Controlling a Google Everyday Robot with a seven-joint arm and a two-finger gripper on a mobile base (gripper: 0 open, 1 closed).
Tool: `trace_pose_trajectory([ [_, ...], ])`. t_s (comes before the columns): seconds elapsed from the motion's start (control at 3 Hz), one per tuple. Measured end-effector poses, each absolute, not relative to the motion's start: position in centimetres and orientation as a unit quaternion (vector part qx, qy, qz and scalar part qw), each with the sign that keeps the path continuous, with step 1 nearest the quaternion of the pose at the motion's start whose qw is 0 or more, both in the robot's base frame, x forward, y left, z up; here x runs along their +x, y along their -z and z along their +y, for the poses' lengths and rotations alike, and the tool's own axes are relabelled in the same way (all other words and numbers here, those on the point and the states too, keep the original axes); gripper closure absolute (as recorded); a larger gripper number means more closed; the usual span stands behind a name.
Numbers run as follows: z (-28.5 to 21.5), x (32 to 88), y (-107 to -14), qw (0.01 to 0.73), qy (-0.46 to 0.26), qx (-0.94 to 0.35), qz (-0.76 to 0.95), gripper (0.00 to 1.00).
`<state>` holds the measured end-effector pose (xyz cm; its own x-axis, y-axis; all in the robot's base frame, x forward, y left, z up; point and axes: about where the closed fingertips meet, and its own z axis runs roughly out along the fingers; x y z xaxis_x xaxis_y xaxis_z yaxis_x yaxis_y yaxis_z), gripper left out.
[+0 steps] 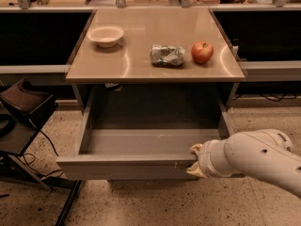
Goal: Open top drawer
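— We look down on a speckled floor [155,204] and a beige worktop [141,67] set between two dark recesses. What lies on it?

— Three things. A pale bowl [106,35] sits towards the back left corner. A crumpled silvery packet [167,55] lies right of centre. A red apple [202,52] stands just beside the packet on its right, not touching it.

— And the top drawer [122,166]?

— It is under the worktop and stands well out towards us, so we see down into its shallow grey tray. Its long flat front faces us, with small pale scratches near the right end.

— Where do we place the end effector [194,160]?

— At the right part of that front, against its upper edge, close to the scratches. The thick white arm [261,161] comes in from the lower right and covers most of it. Only two pale yellowish fingers show at the drawer edge.

— Is it holding the front?

— Yes. The fingers are closed on the upper edge of the front.

— Anything else?

— On the left, a dark seat-like stand [23,108] on black legs, with cables [44,140] beside it.
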<state>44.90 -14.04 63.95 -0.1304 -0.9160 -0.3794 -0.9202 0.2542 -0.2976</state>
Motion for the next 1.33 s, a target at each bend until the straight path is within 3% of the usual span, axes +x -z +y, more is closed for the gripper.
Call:
trace_pose_trajectory([
  [1.33,-13.97,43.32,-63.87,0.253,-0.005,-0.607,0.753,1.00],
])
